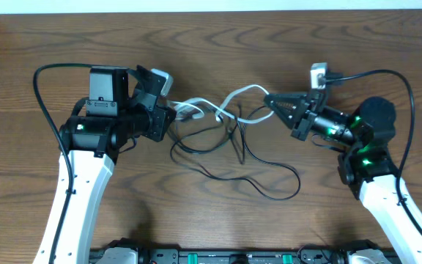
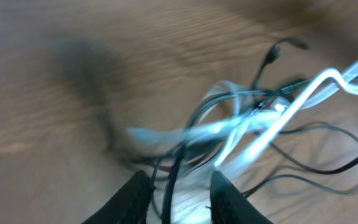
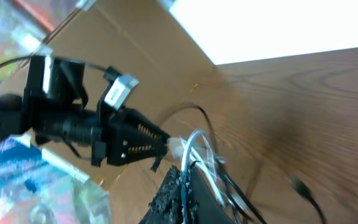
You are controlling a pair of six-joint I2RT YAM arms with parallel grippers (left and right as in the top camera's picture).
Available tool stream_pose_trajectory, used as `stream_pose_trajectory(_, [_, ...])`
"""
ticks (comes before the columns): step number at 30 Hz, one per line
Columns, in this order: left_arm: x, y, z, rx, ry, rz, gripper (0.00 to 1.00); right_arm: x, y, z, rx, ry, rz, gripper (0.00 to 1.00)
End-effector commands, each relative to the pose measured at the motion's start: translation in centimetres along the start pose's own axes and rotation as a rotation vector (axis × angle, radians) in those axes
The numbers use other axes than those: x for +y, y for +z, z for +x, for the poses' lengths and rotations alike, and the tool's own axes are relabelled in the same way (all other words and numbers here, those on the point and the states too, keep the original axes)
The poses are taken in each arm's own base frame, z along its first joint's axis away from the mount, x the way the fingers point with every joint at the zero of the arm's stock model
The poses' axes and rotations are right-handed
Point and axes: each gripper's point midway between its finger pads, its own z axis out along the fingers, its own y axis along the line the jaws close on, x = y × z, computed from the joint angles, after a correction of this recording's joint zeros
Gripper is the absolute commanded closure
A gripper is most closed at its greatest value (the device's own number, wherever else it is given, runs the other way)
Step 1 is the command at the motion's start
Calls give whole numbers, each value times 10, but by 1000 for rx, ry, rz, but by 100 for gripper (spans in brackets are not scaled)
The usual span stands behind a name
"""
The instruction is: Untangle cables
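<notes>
A white cable (image 1: 240, 93) and thin black cables (image 1: 269, 191) lie tangled at the table's middle, the black ones looping toward the front. My left gripper (image 1: 173, 110) is partly open at the tangle's left end; in the left wrist view (image 2: 182, 186) its fingers sit around a white piece and a black cord (image 2: 173, 180). My right gripper (image 1: 271, 100) is shut on the white cable at the tangle's right end. In the right wrist view (image 3: 184, 180) the white cable (image 3: 194, 140) runs out of its closed jaws. The cable hangs lifted between both grippers.
The wooden table (image 1: 211, 44) ends at the far edge along the top of the overhead view. A thick black arm cable (image 1: 46, 110) arcs left of the left arm, and another (image 1: 401, 81) arcs over the right arm. The left gripper (image 3: 135, 140) shows in the right wrist view.
</notes>
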Motion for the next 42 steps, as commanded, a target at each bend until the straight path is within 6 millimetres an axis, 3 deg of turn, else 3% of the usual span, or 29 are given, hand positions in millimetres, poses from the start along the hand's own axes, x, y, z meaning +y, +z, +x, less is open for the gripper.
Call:
stream_pose_trajectory(1, [17, -1, 6, 29, -4, -100, 64, -5, -12, -10, -23, 56, 14, 99])
stream_pose_trajectory(7, [17, -1, 6, 26, -3, -100, 63, -16, -30, -23, -53, 113, 36, 99])
stream_pose_trajectory(11, [15, -1, 5, 24, -10, -89, 62, -8, -38, -36, -88, 96, 5, 99])
stream_pose_trajectory(17, [-10, 0, -1, -9, -21, 59, 44, 19, -42, -58, -155, 41, -78, 99])
stream_pose_trajectory(18, [-14, -1, -2, -15, -20, 83, 35, 23, -42, -61, -165, 42, -88, 99])
stream_pose_trajectory(22, [-30, -3, -9, -48, -13, 175, 20, 28, -44, -68, -193, 57, -104, 99])
stream_pose_trajectory(27, [-45, -7, -20, -100, 7, 267, 11, 28, -45, -74, -227, 122, -104, 99])
stream_pose_trajectory(35, [-64, -9, -27, -148, 172, 337, 4, 35, -46, -82, -262, 232, -136, 99])
stream_pose_trajectory(42, [-96, 11, -28, -139, 325, 406, 4, 48, -42, -84, -270, 265, -186, 99])
